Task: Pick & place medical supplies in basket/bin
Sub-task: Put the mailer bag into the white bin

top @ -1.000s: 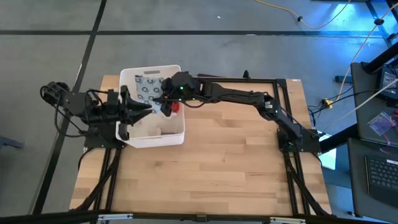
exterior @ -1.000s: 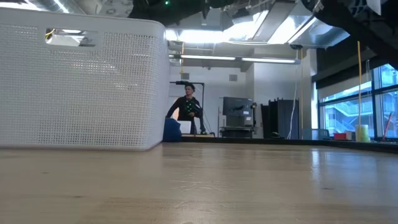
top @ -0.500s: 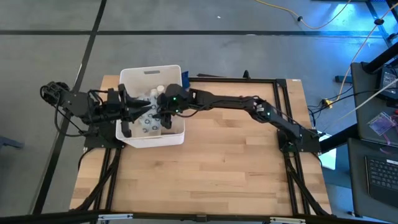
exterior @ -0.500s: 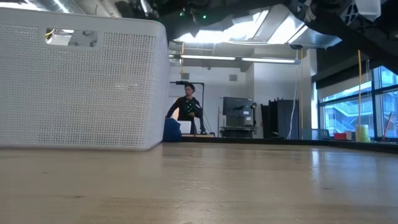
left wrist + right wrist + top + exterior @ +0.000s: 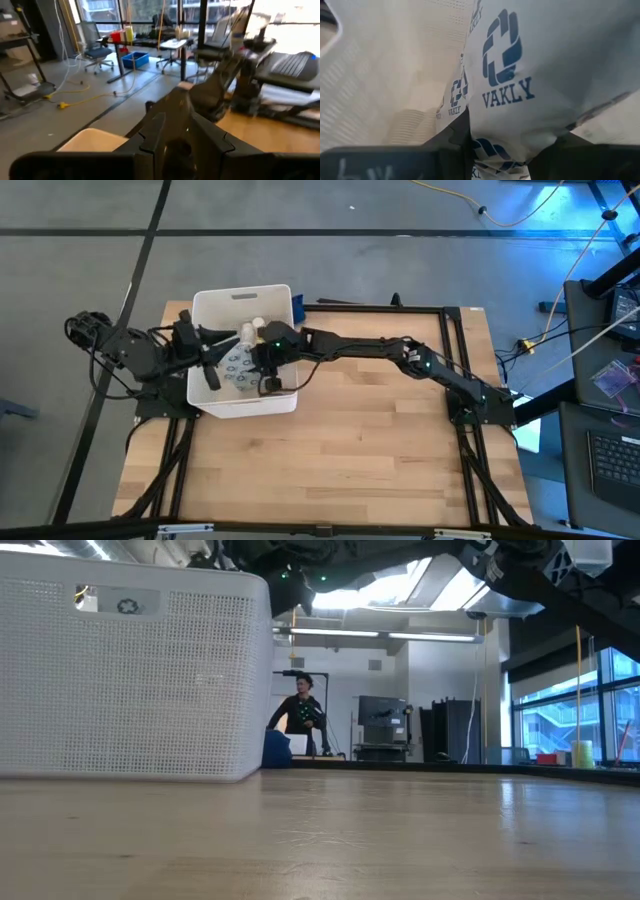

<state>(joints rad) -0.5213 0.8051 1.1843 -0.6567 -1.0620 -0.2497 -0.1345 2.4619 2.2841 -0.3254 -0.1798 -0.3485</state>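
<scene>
Wooden table [image 5: 350,450] carries a white bin [image 5: 215,308] at its far left corner. From the left edge, the left gripper [image 5: 222,348] reaches level over the bin's rim; whether its jaws are spread or pressed together I cannot tell. The right arm stretches across from the right edge, bent down into the bin, right gripper [image 5: 268,372] pinching a dotted white packet [image 5: 238,365]. Only the right wrist view reads the packet's [image 5: 540,65] print: "VAKLY". The low view shows the packet's dots through the bin's handle slot [image 5: 118,602].
</scene>
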